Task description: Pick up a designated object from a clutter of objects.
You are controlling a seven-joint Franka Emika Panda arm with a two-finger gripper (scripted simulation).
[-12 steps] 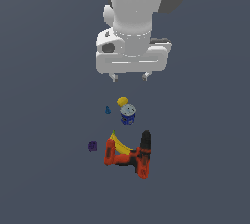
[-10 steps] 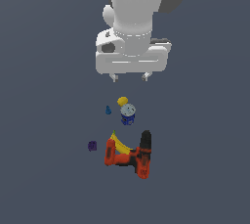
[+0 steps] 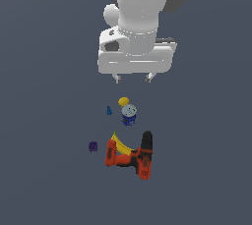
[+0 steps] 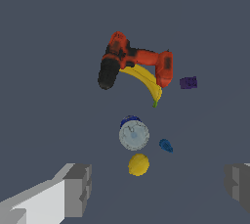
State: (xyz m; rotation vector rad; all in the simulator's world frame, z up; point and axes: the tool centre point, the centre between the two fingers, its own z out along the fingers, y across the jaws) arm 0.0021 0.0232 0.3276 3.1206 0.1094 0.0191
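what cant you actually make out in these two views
- Banana: in both views, the power drill hides part of it.
- Tiny blue piece: too small in the exterior view to tell its shape.
- Gripper: the wrist view's edges cut off both fingers.
- Purple cube: too small and blurred for detail.

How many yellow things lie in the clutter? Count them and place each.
2. The small yellow ball sits against the blue-and-white can, on its side toward the gripper. The curved yellow banana lies against the red-and-black power drill, partly under it. Nothing else appears hidden.
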